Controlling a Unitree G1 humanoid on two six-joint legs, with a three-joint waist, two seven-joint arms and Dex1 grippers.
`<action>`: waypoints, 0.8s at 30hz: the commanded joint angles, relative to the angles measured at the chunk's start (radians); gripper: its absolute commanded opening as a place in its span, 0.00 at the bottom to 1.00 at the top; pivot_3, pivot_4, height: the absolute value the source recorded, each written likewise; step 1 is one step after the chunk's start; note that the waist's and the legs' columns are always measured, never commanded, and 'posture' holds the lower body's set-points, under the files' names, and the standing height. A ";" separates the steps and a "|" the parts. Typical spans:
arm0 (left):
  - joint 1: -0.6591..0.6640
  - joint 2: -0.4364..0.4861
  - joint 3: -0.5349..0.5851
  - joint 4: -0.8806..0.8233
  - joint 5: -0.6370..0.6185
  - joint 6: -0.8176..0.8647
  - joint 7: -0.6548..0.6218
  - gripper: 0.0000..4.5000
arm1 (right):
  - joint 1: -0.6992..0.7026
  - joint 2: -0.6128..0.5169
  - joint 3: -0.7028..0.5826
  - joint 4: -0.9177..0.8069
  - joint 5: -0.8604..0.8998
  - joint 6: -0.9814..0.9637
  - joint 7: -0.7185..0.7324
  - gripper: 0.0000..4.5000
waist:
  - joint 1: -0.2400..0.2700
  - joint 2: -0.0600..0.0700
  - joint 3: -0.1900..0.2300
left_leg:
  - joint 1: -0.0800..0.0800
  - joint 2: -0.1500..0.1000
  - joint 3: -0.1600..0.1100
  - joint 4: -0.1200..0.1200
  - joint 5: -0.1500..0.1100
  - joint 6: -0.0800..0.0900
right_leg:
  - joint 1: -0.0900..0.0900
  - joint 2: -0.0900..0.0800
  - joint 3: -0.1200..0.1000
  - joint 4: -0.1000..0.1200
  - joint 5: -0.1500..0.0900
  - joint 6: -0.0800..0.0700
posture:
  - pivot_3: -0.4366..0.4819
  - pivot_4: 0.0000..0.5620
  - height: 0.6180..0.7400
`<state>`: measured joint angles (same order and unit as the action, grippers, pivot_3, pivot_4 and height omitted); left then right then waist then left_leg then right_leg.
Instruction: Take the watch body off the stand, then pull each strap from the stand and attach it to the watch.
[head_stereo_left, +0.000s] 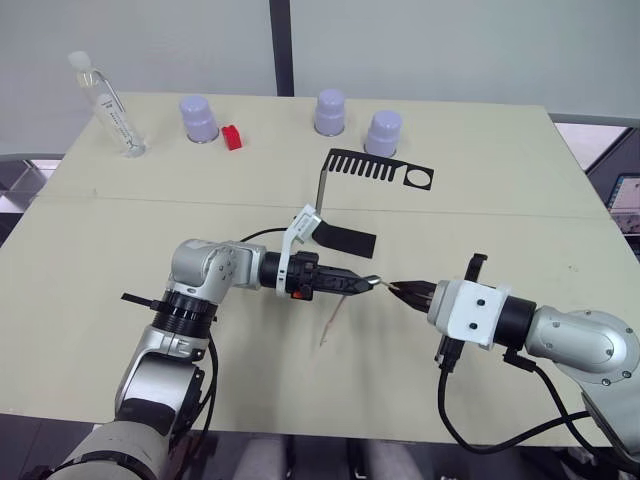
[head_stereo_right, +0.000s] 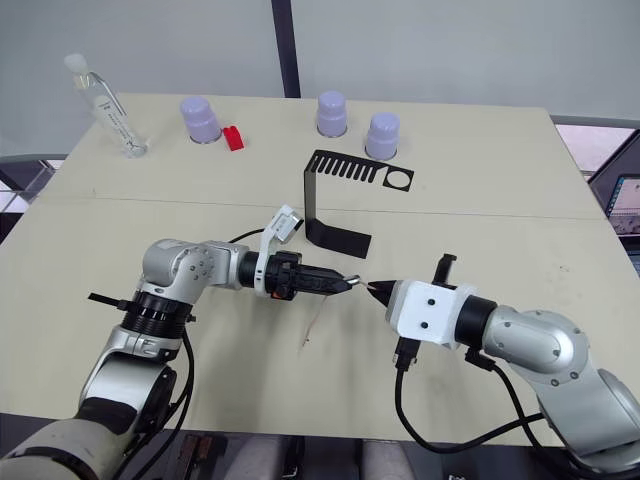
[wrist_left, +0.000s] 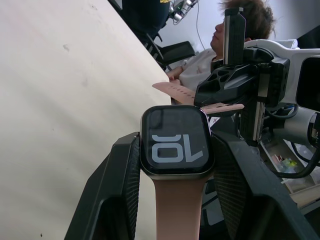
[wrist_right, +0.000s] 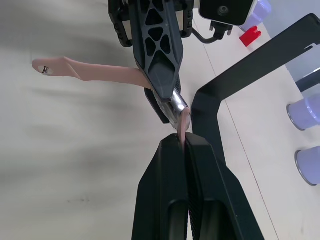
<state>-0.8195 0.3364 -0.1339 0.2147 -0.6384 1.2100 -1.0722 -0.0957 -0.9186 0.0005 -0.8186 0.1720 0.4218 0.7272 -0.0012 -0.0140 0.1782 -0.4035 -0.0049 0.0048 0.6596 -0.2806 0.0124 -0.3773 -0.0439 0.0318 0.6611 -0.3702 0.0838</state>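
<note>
Bright, even light falls from above on the pale table (head_stereo_left: 120, 250). Shadows are soft and faint. The watch body (wrist_left: 176, 141) looks sharp and shiny up close; the person (wrist_left: 235, 35) behind looks blurry.

Head stereo looks down – wrist cams close-up.

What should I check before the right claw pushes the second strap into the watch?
1. Left claw clamped on the watch body: ok.
2. First strap attached to the watch body and hanging from it: ok.
3. Right claw shut on the second strap: ok.
4. Second strap's end meeting the watch body's free edge: ok, they touch in the right wrist view.
5. Strap end seated in the slot: cannot tell.
6. Stand with no strap or watch on it, standing behind the claws: ok.
</note>
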 joint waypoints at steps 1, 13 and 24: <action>-0.008 -0.009 0.004 -0.028 -0.028 0.001 -0.004 0.35 | -0.022 -0.010 0.006 -0.015 -0.032 -0.027 0.014 0.00 | 0.000 0.000 0.000 | 0.000 0.000 0.000 0.000 0.000 0.000 | 0.000 0.000 0.000 0.000 0.000 0.000 | 0.48 0.27 1.00; -0.022 -0.067 0.032 -0.034 -0.035 0.012 0.073 0.35 | -0.073 0.012 0.047 0.011 -0.071 -0.020 0.017 0.00 | 0.001 0.000 0.000 | 0.000 0.000 0.000 0.001 0.000 0.000 | 0.000 0.000 0.000 0.000 0.000 0.000 | 0.48 0.27 1.00; -0.011 -0.095 0.023 -0.063 -0.044 0.019 0.090 0.35 | -0.120 0.029 0.085 0.034 -0.096 0.005 0.017 0.00 | 0.000 0.000 0.000 | 0.000 0.000 0.000 0.001 0.000 0.000 | 0.000 0.000 0.000 0.001 0.000 0.000 | 0.48 0.27 1.00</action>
<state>-0.8161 0.2769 -0.1068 0.2103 -0.6382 1.2305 -0.9714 -0.2060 -0.8988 0.0708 -0.7693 0.0731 0.4314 0.7278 -0.0010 -0.0140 0.1782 -0.4035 -0.0050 0.0049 0.6606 -0.2808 0.0120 -0.3774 -0.0439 0.0318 0.6619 -0.3702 0.0838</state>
